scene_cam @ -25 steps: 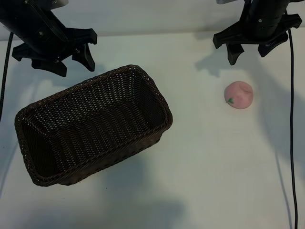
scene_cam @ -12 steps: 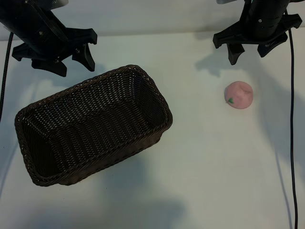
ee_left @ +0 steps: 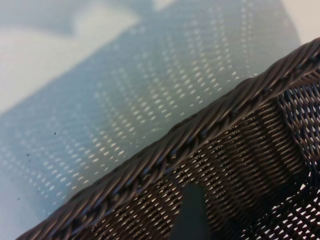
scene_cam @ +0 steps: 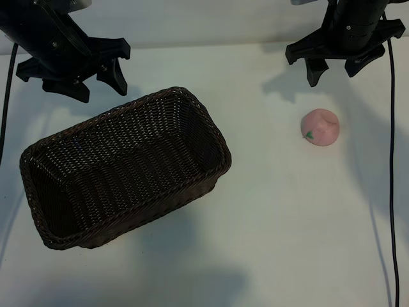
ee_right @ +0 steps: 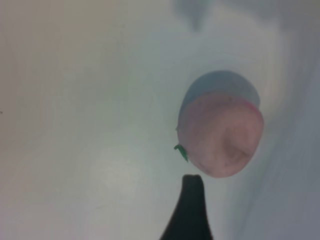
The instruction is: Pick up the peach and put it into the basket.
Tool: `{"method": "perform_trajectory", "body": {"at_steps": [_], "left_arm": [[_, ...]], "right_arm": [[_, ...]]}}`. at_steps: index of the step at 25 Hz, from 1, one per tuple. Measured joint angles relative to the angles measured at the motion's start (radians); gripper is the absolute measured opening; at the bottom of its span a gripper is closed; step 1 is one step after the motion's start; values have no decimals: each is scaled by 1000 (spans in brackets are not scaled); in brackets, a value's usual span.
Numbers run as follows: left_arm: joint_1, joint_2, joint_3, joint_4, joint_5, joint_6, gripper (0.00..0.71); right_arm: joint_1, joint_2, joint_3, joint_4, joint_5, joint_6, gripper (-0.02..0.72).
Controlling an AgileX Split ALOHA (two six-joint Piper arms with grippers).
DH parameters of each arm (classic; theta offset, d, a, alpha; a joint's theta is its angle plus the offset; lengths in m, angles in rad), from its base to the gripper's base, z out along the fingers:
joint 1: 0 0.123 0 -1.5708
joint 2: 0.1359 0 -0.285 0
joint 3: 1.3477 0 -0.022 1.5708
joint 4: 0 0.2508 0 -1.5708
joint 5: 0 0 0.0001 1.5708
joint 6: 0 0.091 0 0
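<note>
Right end effector [scene_cam: 337,69] hangs spread wide above the peach [scene_cam: 319,127], lining up its grab; the basket [scene_cam: 192,102] waits well apart, left end effector [scene_cam: 96,83] released beside it.

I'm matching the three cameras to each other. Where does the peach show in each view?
Exterior view: the peach lies on the white table, right of the basket.
Left wrist view: not in it; only basket rim and table.
Right wrist view: right of centre.
Shared landmark: the white table.
</note>
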Motion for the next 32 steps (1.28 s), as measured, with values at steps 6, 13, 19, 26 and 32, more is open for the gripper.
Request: {"method": "perform_trajectory", "body": {"at_steps": [6,13,19,26,32], "left_arm": [[0,0,0,4,6,49,589],[0,-54,45,66,85,40,589],[0,-242,328,97,-17,-10,589],[0,-455,498,241,-84,-241,589],[0,-509,622,373,-94,-405,589]], "right_arm": [[0,0,0,0,0,0,600],[0,0,0,0,0,0,599],[0,0,0,0,0,0,599],[0,0,0,0,0,0,599],[0,0,0,0,0,0,599]]}}
